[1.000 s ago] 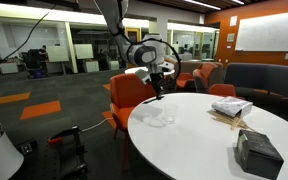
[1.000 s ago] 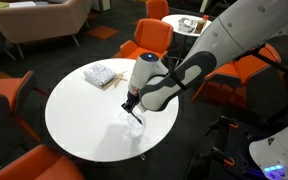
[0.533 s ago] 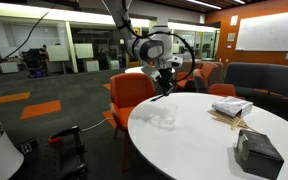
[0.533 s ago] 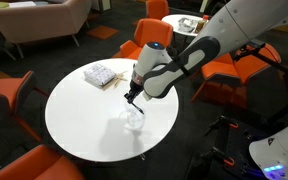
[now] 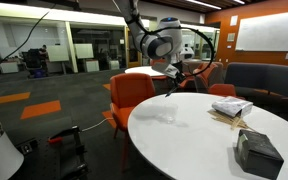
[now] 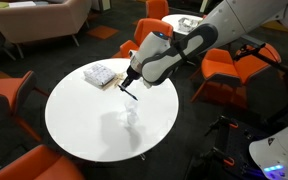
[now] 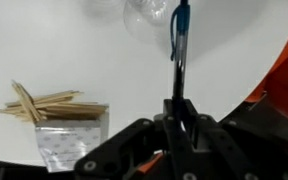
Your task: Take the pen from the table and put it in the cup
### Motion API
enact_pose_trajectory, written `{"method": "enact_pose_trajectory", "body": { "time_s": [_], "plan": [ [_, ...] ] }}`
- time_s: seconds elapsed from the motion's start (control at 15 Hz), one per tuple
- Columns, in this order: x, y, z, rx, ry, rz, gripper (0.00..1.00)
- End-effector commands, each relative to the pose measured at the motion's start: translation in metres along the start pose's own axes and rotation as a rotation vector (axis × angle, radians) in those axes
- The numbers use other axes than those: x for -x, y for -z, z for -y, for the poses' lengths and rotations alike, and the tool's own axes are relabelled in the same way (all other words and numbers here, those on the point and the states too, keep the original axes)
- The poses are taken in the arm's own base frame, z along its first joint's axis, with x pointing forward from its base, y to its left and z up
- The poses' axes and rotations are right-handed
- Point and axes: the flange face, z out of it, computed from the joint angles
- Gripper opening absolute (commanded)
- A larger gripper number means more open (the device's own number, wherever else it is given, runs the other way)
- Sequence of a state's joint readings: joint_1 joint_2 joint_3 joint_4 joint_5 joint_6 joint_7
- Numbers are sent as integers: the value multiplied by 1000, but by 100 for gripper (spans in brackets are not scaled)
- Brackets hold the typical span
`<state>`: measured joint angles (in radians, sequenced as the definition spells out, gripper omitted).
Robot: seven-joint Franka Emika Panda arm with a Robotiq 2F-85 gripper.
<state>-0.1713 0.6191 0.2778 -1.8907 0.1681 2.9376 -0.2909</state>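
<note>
My gripper (image 5: pixel 172 76) is shut on the dark pen (image 5: pixel 170 89), which hangs from the jaws above the white round table (image 5: pixel 199 150). In the wrist view the pen (image 7: pixel 178 45) runs straight out from the gripper (image 7: pixel 177 108), its tip near the clear cup (image 7: pixel 147 16) at the top edge. The cup (image 6: pixel 130 119) stands on the table (image 6: pixel 79 125), faint against the white, below and slightly aside of the gripper (image 6: pixel 132 84) and the pen (image 6: pixel 128 93). The cup also shows faintly in an exterior view (image 5: pixel 161 116).
A dark grey box (image 5: pixel 256 152) sits near the table's front edge. A white packet with wooden sticks (image 5: pixel 231 108) lies further back and shows in the wrist view (image 7: pixel 56 112) and an exterior view (image 6: pixel 101 74). Orange chairs (image 5: pixel 129 95) ring the table.
The gripper has risen with the pen and moved away from just above the cup. The cup has stayed in place.
</note>
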Motion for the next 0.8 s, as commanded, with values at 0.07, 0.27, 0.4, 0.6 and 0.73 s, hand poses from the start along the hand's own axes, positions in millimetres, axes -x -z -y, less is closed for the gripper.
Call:
{"method": "enact_pose_trajectory", "body": {
  "time_s": [0.07, 0.27, 0.4, 0.6, 0.73],
  "plan": [
    [-3, -8, -11, -93, 190, -119, 1],
    [7, -17, -16, -179, 315, -167, 1],
    [15, -19, -24, -225, 413, -195, 1],
    [28, -18, -37, -282, 553, -250, 1],
    [37, -19, -39, -322, 635, -300, 1]
  ]
}}
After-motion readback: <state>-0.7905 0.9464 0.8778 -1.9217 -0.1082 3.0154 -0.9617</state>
